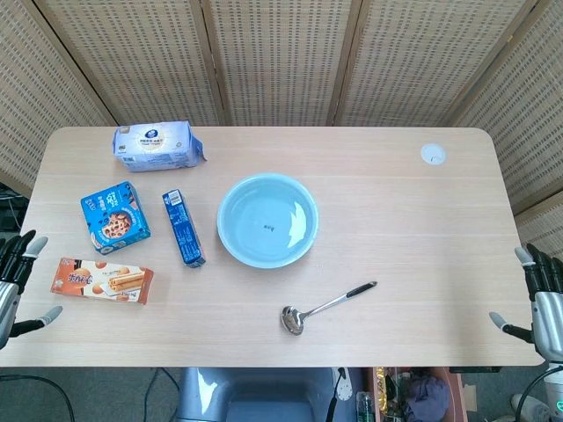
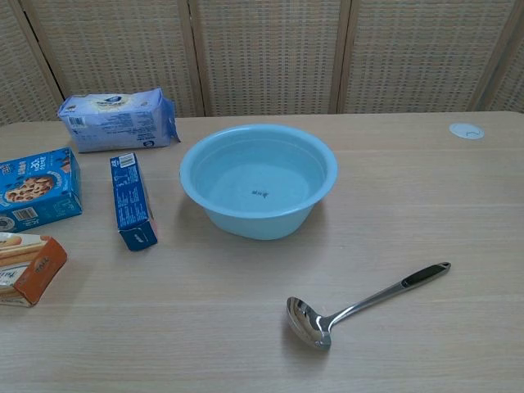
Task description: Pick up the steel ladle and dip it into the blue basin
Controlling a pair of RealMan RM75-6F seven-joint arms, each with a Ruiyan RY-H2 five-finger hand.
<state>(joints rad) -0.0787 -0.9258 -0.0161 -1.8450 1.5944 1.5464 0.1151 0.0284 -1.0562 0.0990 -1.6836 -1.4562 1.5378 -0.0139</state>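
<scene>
Ladle (image 1: 326, 307): flat on the table (image 1: 422, 229), near the basin (image 1: 267, 220), untouched.
Left hand (image 1: 12, 281): fingers apart, holding nothing.
Right hand (image 1: 538, 294): same.
Chest view: ladle (image 2: 360, 303) and basin (image 2: 259, 180), no hands.

From my station almost nothing on the table reads cleanly. The blue cookie box (image 2: 34, 190) at the left edge carries white lettering on its top face and a barcode on its near side, but I can't make out the words. The narrow dark-blue box (image 2: 132, 201) beside it has a white label panel at its far end, too small to read. The orange wafer box (image 1: 101, 280) at the near left shows dark script that looks Chinese; I can't resolve the characters. The pale blue tissue pack (image 2: 117, 120) at the far left has a round logo and fine print, illegible. The blue basin (image 2: 259, 181) has a small dark mark on its bottom, unreadable.
</scene>
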